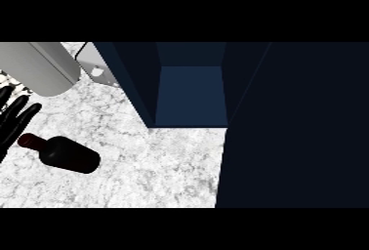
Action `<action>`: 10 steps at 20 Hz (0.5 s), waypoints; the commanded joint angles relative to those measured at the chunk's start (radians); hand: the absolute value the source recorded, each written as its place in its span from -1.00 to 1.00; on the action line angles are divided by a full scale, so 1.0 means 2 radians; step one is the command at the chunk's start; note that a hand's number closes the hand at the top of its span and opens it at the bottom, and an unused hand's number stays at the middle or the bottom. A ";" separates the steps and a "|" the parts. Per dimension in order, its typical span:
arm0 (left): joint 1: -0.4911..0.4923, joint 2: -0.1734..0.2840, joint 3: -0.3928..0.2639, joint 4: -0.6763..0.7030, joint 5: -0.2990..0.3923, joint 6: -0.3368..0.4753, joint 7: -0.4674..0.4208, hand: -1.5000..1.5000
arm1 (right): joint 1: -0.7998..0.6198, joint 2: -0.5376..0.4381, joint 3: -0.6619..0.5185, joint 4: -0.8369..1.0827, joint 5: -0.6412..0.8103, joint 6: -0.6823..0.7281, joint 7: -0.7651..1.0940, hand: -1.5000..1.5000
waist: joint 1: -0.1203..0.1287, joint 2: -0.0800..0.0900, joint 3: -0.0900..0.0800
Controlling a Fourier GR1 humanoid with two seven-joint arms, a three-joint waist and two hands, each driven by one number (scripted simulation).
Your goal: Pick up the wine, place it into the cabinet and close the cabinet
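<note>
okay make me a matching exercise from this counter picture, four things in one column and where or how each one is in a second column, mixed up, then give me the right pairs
Things:
1. dark glass wine bottle
2. dark blue cabinet
3. black left hand
4. white marbled counter

States:
A. open, its inside showing
B. standing upright
C. at the view's left edge, fingers straight
D. bearing the bottle

Pairs: 1-B, 2-A, 3-C, 4-D
</note>
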 commanded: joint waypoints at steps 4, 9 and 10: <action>0.016 0.079 0.069 -0.041 0.179 0.000 0.099 -1.00 | -0.009 0.004 0.058 -0.099 0.034 -0.032 0.122 -1.00 | 0.006 0.000 0.000; 0.027 0.087 0.104 -0.048 0.207 0.006 0.124 -1.00 | 0.021 0.014 0.123 -0.143 0.082 -0.049 0.136 -1.00 | 0.002 0.000 0.000; -0.003 0.089 0.099 -0.040 0.201 0.032 0.130 -1.00 | -0.028 0.017 0.121 -0.127 0.085 -0.060 0.167 -1.00 | 0.002 0.001 0.000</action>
